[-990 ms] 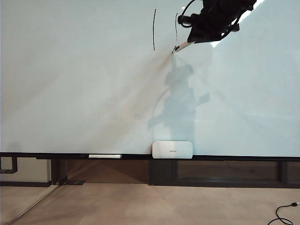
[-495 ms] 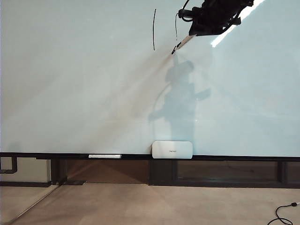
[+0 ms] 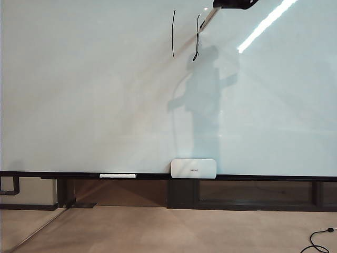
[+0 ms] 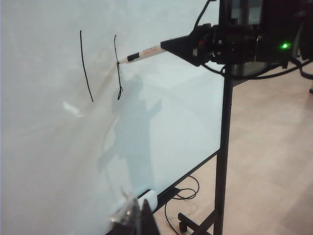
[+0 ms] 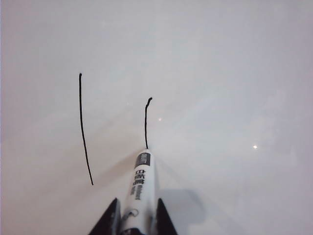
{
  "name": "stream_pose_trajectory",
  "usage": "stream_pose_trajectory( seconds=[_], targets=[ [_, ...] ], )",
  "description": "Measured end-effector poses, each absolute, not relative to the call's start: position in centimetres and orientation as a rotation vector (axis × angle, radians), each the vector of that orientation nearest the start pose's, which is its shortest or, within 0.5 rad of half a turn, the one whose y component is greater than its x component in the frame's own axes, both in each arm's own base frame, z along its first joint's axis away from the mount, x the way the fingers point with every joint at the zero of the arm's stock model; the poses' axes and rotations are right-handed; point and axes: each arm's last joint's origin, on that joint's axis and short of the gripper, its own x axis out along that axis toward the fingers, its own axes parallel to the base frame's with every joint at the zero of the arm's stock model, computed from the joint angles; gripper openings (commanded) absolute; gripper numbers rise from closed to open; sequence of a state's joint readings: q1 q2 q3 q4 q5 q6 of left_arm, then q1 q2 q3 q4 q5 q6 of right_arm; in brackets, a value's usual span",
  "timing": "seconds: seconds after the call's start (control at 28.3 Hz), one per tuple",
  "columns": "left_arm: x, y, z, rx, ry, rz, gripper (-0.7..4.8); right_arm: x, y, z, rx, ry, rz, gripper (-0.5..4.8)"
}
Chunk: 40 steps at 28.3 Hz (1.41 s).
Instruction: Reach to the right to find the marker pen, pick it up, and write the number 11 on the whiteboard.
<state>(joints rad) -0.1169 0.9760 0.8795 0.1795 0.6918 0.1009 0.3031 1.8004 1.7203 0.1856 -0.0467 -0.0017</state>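
The whiteboard [image 3: 95, 95] fills the exterior view and bears the number 11 [image 3: 173, 32] as two thin black strokes, the second [image 3: 197, 39] ending in a hooked foot. My right gripper [image 3: 224, 6] is at the top edge, mostly cut off, shut on the marker pen [image 3: 208, 18]. The pen's dark tip sits about halfway along the second stroke [image 4: 119, 73]. In the right wrist view the fingers clamp the white pen [image 5: 144, 181] at my right gripper [image 5: 137, 215], and the pen hides the lower stroke. My left gripper [image 4: 139, 215] is shut and empty, out of the exterior view.
A white rounded box [image 3: 193, 168] and a slim white stick [image 3: 118, 175] rest on the dark lower rail [image 3: 263, 177]. A cable [image 3: 316, 240] lies on the floor at the right. The board's black stand post [image 4: 222, 147] rises beside a coiled cable [image 4: 183, 188].
My right gripper has risen with the pen, from the foot of the second stroke to about its middle. The stroke's lower part and hook now show. The left arm has stayed still.
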Motion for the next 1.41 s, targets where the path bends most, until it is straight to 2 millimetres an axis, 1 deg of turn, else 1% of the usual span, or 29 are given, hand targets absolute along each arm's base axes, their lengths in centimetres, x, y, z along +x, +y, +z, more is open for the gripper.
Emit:
stream_pose_trajectory(
  seconds=[0.21,0.32,0.42,0.5,0.6,0.64,0.71,0.85,1.1,1.2,1.31,1.41],
  targets=[
    [20.8,-4.3,36.6,0.119,-0.122,-0.803,-0.06,40.5,12.8,40.9,0.007,-0.079,0.351,-0.04],
    [20.8,-4.3,36.6,0.118,-0.121,-0.803,-0.06,39.8,12.7,41.4,-0.008,-0.071,0.352,-0.04],
    [20.8,-4.3,36.5,0.117,-0.118,-0.782,-0.06,38.5,12.3,42.9,-0.009,-0.088,0.353,-0.04],
    [20.9,-4.2,36.5,0.114,-0.109,-0.739,-0.06,36.8,12.1,44.6,-0.007,-0.122,0.361,-0.04],
    [20.9,-4.0,36.5,0.11,-0.096,-0.655,-0.06,34.9,11.7,46.5,-0.006,-0.16,0.369,-0.04],
    [20.6,-3.8,36.6,0.11,-0.096,-0.61,-0.06,34.3,11.6,47.0,-0.006,-0.164,0.372,-0.04],
    [20.0,-3.5,37.0,0.11,-0.105,-0.529,-0.06,33.3,11.2,47.3,-0.008,-0.146,0.372,-0.04],
    [18.5,-2.9,37.7,0.113,-0.109,-0.357,-0.06,31.2,10.4,46.4,-0.016,-0.1,0.355,-0.04],
    [15.8,-2.1,38.0,0.115,-0.069,-0.213,-0.06,26.6,8.8,45.7,-0.013,-0.123,0.326,-0.04],
    [14.5,-1.8,37.5,0.113,-0.05,-0.145,-0.06,24.6,8.1,44.8,-0.013,-0.122,0.311,-0.04],
    [12.5,-1.4,36.7,0.092,-0.074,-0.105,-0.06,23.0,7.5,44.0,-0.011,-0.126,0.308,-0.04],
    [11.3,-1.2,36.0,0.057,-0.099,-0.073,-0.06,21.3,7.0,42.5,-0.004,-0.109,0.299,-0.04]
  ],
)
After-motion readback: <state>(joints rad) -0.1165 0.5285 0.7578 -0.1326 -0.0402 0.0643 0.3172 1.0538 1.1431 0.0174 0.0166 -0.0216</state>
